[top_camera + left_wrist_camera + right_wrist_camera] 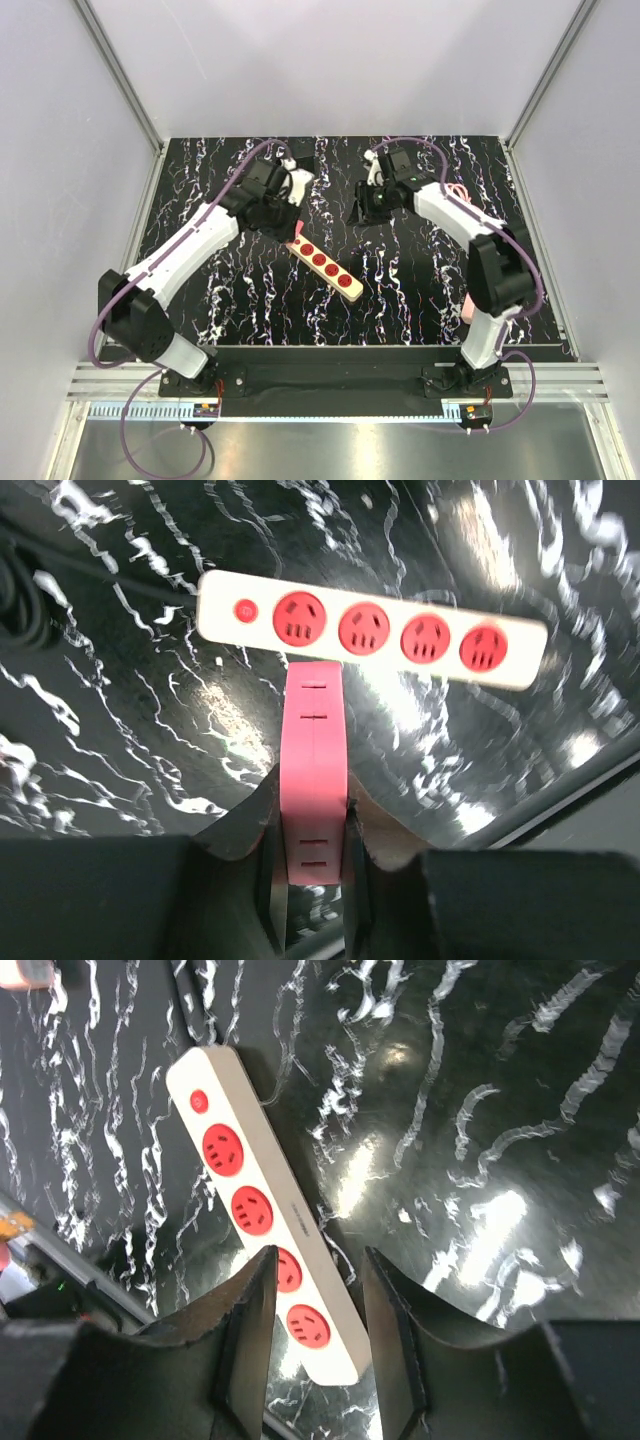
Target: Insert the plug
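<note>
The cream power strip with red round sockets lies diagonally mid-table. It also shows in the left wrist view and the right wrist view. My left gripper is shut on a pink boxy block with small slots, whose tip is in the air well above the table. No black plug shows in any view. My right gripper is open and empty, above the table by the strip's end sockets.
A black cord runs off the strip's switch end, with dark cord bunched at the left. The black marbled tabletop has a metal rail along its near edge and white walls around.
</note>
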Tool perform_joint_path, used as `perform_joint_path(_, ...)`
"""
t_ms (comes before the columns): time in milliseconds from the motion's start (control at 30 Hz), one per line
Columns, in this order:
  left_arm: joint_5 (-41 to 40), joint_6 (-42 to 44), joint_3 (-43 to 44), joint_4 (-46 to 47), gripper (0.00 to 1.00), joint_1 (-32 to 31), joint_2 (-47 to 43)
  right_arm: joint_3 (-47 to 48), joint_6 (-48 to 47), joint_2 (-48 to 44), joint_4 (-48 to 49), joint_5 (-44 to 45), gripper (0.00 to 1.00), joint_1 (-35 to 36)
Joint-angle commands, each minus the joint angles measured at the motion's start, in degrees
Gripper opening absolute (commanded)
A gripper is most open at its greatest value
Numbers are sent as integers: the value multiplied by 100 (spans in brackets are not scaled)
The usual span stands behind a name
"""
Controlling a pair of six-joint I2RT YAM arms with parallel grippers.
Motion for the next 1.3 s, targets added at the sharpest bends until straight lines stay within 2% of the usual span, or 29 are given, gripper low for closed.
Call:
perform_joint_path(0, -600, 1148, 427, -172, 0, -158, 19, -571, 326, -642, 248, 744, 46, -54)
perform_joint_path(100, -968, 712, 945, -269, 0, -149, 405, -888, 589, -880, 292, 911, 46, -125)
perform_joint_path(133, -1335, -230, 1286, -408, 0, -149, 564, -1001, 842, -924, 283, 1094, 45, -160)
perform_joint_path(200, -1323, -1542, 1630, -890, 0, -132, 1046, -1090, 1421, -1056, 283, 1393, 43, -186)
perform_joint_path(267, -604, -2162, 1764, -928, 0, -140, 1276, -1143, 1853, -1126, 187, 1929, 42, -186)
perform_joint_path(367, -153, -3436, 1421, -621, 0, -210, 1348, -1204, 2066, -1214, 143, 2203, 43, -177)
perform_joint_path(400, -222, -4135, 1395, -655, 0, -228, 1348, -1239, 2179, -1223, 134, 2299, 43, -177)
perform_joint_path(467, -599, -4903, 1482, -935, 0, -237, 1339, -1345, 2216, -1311, 90, 2519, 43, -178)
perform_joint_path(500, -801, -5699, 1596, -1607, 0, -228, 1408, -1389, 2250, -1346, 64, 2572, 43, -177)
perform_joint_path(533, -1090, -5985, 1884, -1901, 0, -193, 1461, -1485, 2260, -1381, 64, 2660, 43, -177)
perform_joint_path(700, -988, -6917, 2011, -2272, 0, -79, 1742, -1749, 2321, -1592, 64, 2661, 43, -186)
perform_joint_path(833, -418, -7174, 1756, -2282, 0, 61, 2015, -1890, 2277, -1653, 64, 2555, 43, -169)
perform_joint_path(1000, -338, -7350, 1799, -2238, 0, 150, 2366, -1987, 2268, -1768, 64, 2616, 43, -186)
perform_joint_path(1267, -372, -7912, 1729, -2141, 0, 141, 2420, -1978, 2321, -1707, 64, 2617, 43, -177)
